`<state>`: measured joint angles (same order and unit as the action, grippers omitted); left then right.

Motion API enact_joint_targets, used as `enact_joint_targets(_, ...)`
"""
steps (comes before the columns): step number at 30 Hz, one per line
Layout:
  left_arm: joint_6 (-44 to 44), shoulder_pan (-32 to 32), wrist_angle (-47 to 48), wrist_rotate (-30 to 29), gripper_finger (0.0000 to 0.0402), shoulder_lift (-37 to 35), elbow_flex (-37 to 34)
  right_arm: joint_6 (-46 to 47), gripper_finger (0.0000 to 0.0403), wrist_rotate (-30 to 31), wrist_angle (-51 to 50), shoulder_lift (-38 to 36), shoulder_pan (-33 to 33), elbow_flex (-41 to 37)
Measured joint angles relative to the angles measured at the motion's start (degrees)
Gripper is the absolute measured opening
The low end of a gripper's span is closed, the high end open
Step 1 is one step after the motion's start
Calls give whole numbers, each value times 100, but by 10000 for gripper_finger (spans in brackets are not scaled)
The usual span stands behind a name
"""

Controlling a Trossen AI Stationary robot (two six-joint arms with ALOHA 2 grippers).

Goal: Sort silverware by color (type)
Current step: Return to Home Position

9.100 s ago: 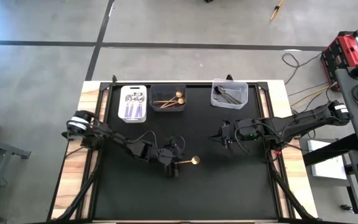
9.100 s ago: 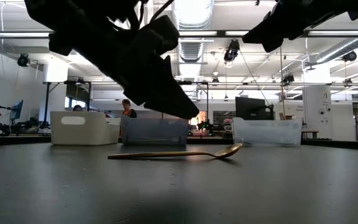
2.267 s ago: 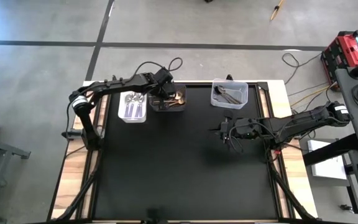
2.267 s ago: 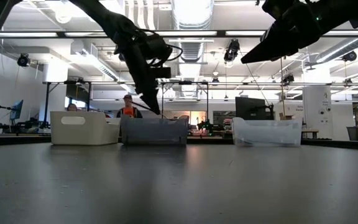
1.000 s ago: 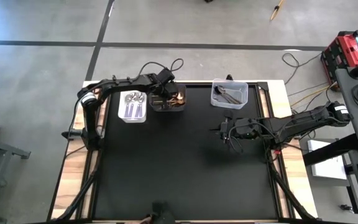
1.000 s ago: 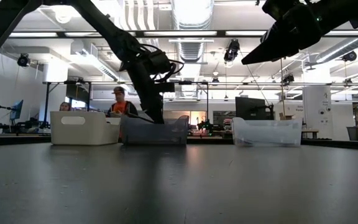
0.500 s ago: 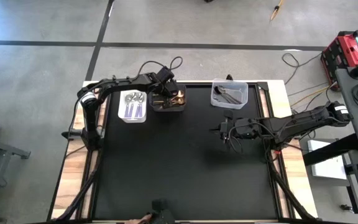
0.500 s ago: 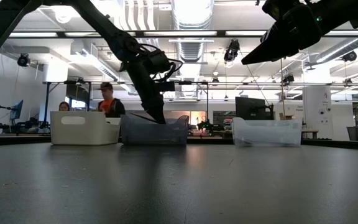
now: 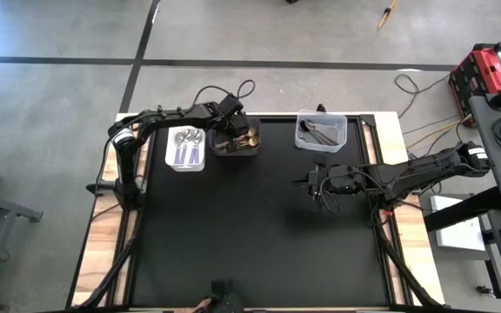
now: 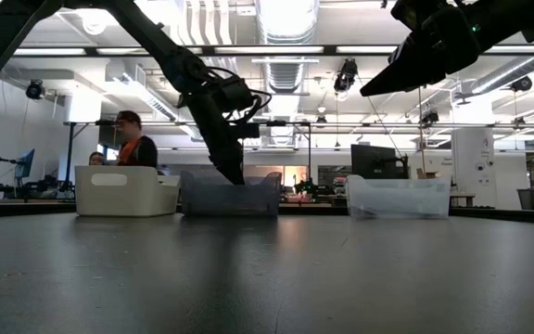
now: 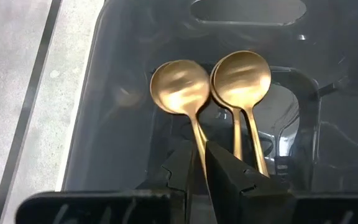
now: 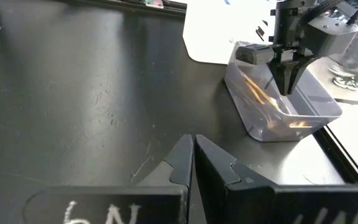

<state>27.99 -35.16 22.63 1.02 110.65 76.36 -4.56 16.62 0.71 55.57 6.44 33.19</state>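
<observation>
My left gripper (image 9: pixel 234 132) reaches down into the dark bin (image 9: pixel 236 148) at the table's far side and is shut on a gold spoon (image 11: pixel 180 87). Two more gold spoons (image 11: pixel 241 78) lie beside it on the bin's floor. Left of the dark bin, the white bin (image 9: pixel 186 146) holds lilac-handled silverware. The clear bin (image 9: pixel 321 130) at the far right holds dark grey pieces. My right gripper (image 9: pixel 310 184) hangs shut above the table's right half, touching nothing. My left gripper pinches the gold spoon's handle (image 11: pixel 198 149) between its two fingers, partway down from the bowl. The fingers come from above, pointing down into the bin. The spoon's bowl (image 11: pixel 180 87) lies low in the bin next to the other spoons' bowls.
The three bins stand in a row along the far edge. The black tabletop (image 9: pixel 259 235) stretches in front of them. A dark object and a person's hand (image 9: pixel 209 303) show at the near edge. People stand in the room beyond the table (image 10: pixel 128 139).
My left arm has moved from the middle of the table to the dark bin. A person in the room behind the table has walked toward the left.
</observation>
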Motion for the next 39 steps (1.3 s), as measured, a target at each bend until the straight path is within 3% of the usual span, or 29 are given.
enact_joint_targets(13,-378,14,83,-49,27,-69,0,45,9,2,4,0,0,0)
enact_joint_targets(25,-1071,674,338,208,27,-928,-240,-184,9,-9,198,0,0,0)
enact_joint_targets(30,-1156,1289,-184,217,27,-1609,-799,-326,9,-53,366,0,0,-17)
enact_joint_targets(39,-1048,1957,-1901,457,27,-3012,-2534,-821,9,-364,1204,0,-196,-223)
